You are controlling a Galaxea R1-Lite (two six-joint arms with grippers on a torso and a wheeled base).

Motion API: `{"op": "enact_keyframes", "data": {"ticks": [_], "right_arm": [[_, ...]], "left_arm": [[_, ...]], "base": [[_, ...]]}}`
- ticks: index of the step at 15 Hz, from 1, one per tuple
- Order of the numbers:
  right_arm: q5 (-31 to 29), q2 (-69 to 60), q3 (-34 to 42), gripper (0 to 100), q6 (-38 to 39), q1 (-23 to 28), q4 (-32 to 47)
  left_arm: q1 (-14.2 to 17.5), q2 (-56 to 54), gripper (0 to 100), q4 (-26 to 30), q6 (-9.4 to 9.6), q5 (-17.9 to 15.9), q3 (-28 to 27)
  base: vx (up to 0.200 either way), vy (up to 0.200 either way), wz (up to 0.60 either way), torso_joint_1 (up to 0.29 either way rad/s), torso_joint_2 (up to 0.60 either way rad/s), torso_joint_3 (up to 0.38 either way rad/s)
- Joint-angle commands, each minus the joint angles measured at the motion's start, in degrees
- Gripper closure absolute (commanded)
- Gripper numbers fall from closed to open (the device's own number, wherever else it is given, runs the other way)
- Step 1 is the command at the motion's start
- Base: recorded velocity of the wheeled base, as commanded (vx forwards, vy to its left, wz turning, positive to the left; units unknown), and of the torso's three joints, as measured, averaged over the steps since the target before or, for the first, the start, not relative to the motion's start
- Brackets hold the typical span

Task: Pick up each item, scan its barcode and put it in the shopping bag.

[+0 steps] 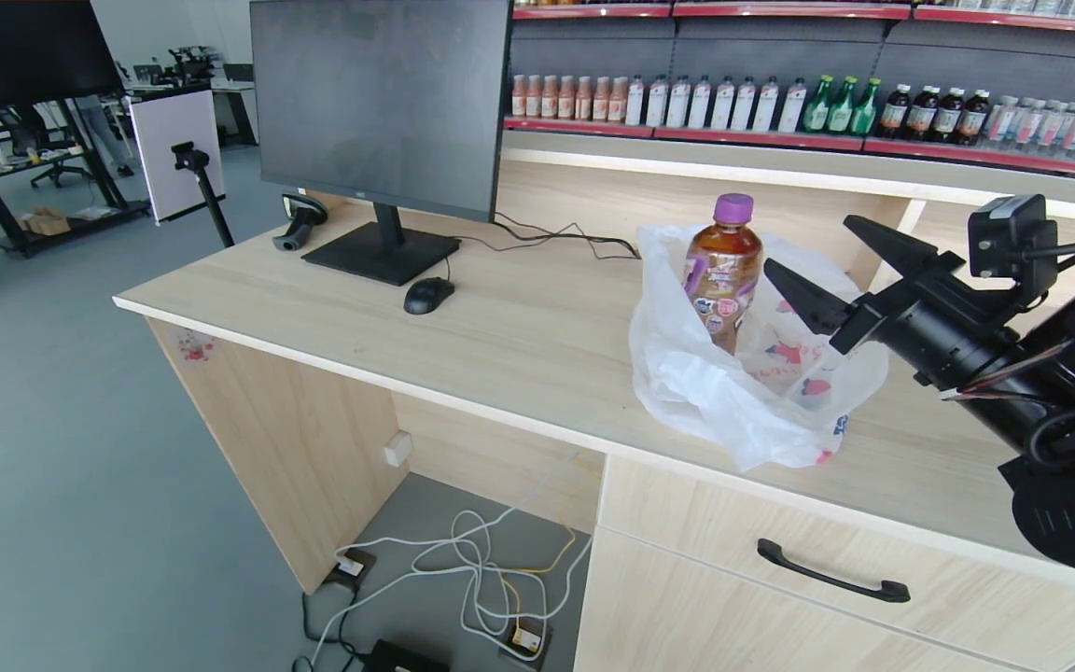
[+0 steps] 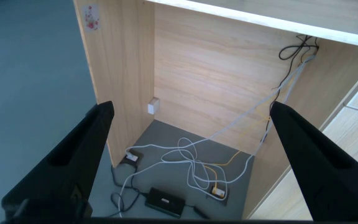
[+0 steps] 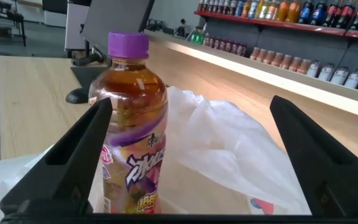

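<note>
Our R gripper wide open, empty, beside bottle upright in bag nr counter front edge; we'd retreat w/o snagging plastic.

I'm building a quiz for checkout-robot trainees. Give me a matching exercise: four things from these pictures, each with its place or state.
1 bottle
2 mouse
3 scanner
4 right gripper

A open, beside the shopping bag
B upright inside that bag
C on the counter, just in front of the monitor stand
D near the counter's far corner, left of the monitor

Pairs: 1-B, 2-C, 3-D, 4-A
</note>
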State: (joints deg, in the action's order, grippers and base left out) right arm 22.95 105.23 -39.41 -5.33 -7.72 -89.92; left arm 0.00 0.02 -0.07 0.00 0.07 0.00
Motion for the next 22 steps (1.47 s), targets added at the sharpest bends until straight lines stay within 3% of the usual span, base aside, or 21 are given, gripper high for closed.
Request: {"op": "enact_keyframes", "data": {"ticks": [1,4,14,17,22], "right_arm": [[0.0,-0.6,0.9,0,0.0,2.0,-0.1],[0.0,-1.3,0.7,0,0.1,4.9,-0.1],[0.1,-2.3,0.9,0,0.1,4.8,-0.1],[0.0,-2.3,1.0,0,0.1,4.8,-0.1],[0.0,-2.3,1.1,0,0.1,4.9,-0.1]], "left_arm": [[0.0,0.1,0,0.0,0.0,0.0,0.0],[0.0,0.1,0,0.0,0.0,0.0,0.0],[0.1,0.1,0,0.1,0.0,0.0,0.0],[0.1,0.1,0,0.1,0.0,0.0,0.0],[0.1,0.1,0,0.2,-0.09,0.0,0.0]], "base": [[0.0,0.0,0.0,0.0,0.0,0.0],[0.0,0.0,0.0,0.0,0.0,0.0],[0.0,0.0,-0.6,0.001,0.0,0.001],[0.0,-0.2,-0.6,-0.001,0.0,0.002],[0.0,-0.2,0.0,0.005,0.0,0.002]]}}
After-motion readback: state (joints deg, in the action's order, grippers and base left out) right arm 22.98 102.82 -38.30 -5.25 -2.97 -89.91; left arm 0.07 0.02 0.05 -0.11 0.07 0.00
